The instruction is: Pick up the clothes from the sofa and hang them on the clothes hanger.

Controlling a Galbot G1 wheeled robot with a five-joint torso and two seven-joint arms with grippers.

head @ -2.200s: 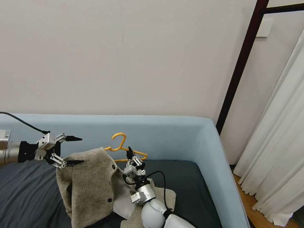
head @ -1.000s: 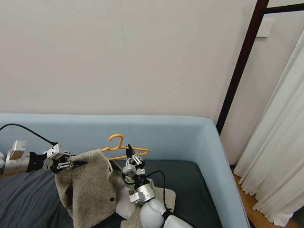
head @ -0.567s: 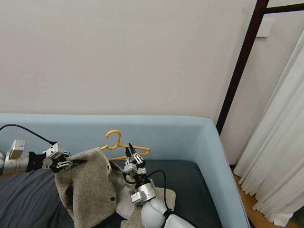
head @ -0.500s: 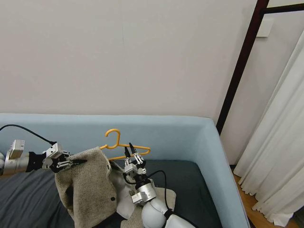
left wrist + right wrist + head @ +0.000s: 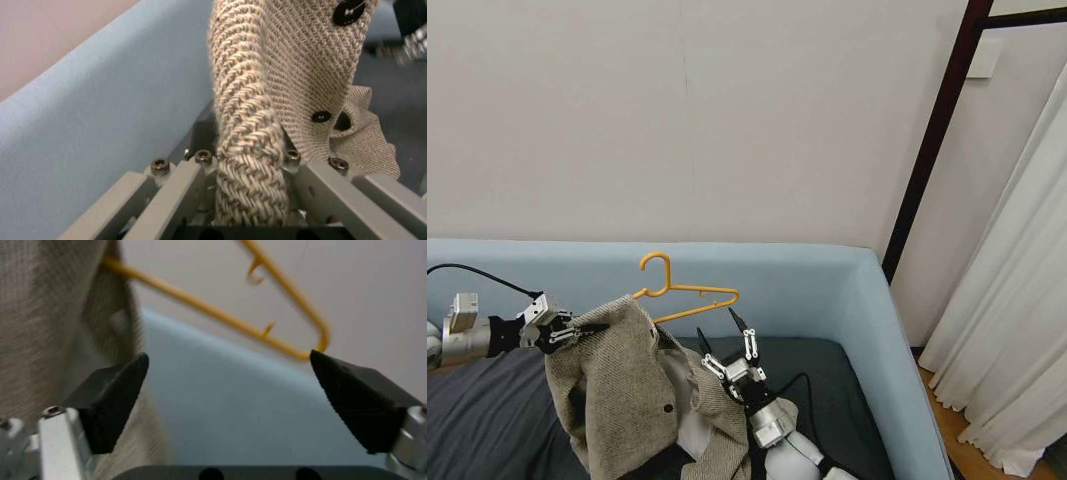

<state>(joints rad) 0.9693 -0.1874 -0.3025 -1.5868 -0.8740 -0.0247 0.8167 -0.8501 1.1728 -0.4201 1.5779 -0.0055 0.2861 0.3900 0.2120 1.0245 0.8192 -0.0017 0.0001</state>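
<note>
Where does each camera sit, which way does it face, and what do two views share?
Head view: on the robot's head, facing forward and down at the sofa; left gripper and right gripper show.
Left wrist view: behind the left gripper, looking along its fingers clamped on the cardigan.
Right wrist view: behind the open right gripper, facing the hanger.
Shared: head and right wrist both show the hanger.

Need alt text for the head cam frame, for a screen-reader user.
The left gripper is shut on the shoulder of a beige knit cardigan, holding it up over a light blue sofa, with one arm of an orange hanger inside the cardigan. The right gripper is open just below the hanger's free end.
</note>
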